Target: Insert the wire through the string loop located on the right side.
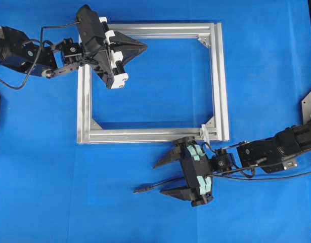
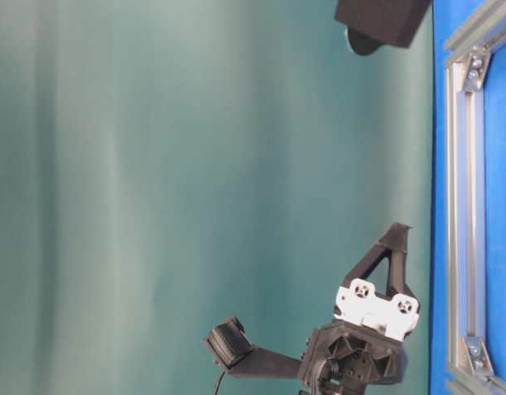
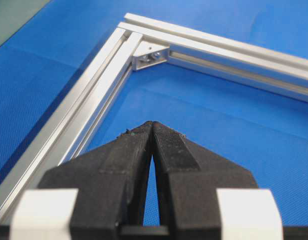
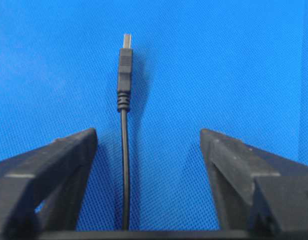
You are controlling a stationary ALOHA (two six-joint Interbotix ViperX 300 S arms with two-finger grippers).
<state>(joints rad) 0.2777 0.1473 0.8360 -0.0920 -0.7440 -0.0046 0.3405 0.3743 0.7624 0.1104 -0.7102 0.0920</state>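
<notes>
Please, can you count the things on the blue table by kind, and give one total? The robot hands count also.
Robot hands: 2, the left hand shut over the frame, the right hand open around the wire
Aluminium frame: 1
Wire: 1
String loop: 1
Corner brackets seen in the overhead view: 3, for example
Total: 8

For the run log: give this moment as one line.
right gripper: open, straddling wire | left gripper: shut, empty | string loop: unthreaded
</notes>
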